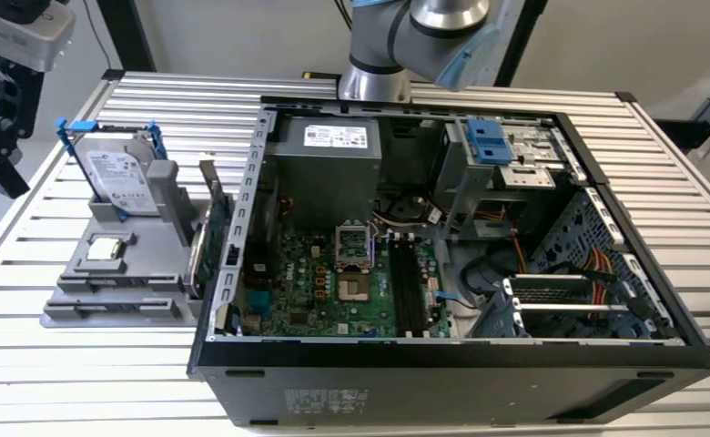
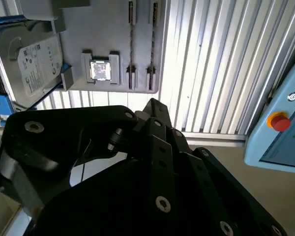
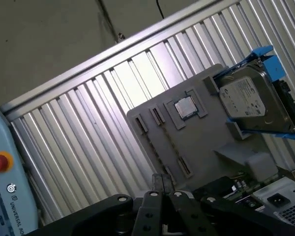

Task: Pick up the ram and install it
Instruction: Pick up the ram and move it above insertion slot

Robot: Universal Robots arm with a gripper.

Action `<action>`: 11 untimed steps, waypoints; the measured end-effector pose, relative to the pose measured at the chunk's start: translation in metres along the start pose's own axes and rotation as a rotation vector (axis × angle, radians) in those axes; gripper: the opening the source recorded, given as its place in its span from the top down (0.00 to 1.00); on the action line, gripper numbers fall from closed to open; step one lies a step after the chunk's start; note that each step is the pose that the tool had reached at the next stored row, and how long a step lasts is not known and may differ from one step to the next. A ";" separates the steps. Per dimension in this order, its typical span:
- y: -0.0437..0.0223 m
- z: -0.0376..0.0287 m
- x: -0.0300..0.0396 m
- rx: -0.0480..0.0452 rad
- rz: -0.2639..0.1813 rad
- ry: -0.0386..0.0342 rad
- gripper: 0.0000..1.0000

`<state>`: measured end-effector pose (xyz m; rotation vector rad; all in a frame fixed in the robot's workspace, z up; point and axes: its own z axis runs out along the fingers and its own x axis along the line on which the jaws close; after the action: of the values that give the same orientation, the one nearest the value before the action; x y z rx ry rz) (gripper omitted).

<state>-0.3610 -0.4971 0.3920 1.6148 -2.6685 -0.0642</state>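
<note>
The ram is in view. My gripper (image 2: 155,105) (image 3: 161,181) hangs high over the slatted table, and its black fingers meet at one tip with nothing seen between them. Below it lies the grey parts fixture (image 2: 108,29) (image 3: 196,142) (image 1: 112,291), whose narrow slots (image 2: 131,49) hold the ram sticks. The open computer case (image 1: 452,355) lies on its side, with the motherboard's long black slots (image 1: 406,287) showing in the exterior view. At the back of that view stands the arm (image 1: 404,36).
The fixture carries a silver hard drive with blue rails (image 1: 122,177) (image 2: 32,64) (image 3: 250,103), a square processor chip (image 1: 106,248) (image 2: 100,70) (image 3: 186,108) and an upright green card (image 1: 209,246). A light-blue pendant with a red button (image 2: 279,121) (image 3: 0,162) lies beyond the table edge.
</note>
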 end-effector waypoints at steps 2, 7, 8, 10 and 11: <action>0.0000 0.0000 0.0000 0.0000 -0.018 0.0009 1.00; 0.0000 0.0000 0.0000 0.0002 -0.065 0.0029 1.00; 0.0000 0.0000 0.0000 0.0007 -0.076 0.0032 1.00; 0.0000 0.0000 0.0000 0.0020 -0.098 0.0035 1.00; 0.0000 0.0001 0.0000 0.0032 -0.111 0.0034 1.00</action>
<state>-0.3610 -0.4970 0.3919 1.7605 -2.5760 -0.0589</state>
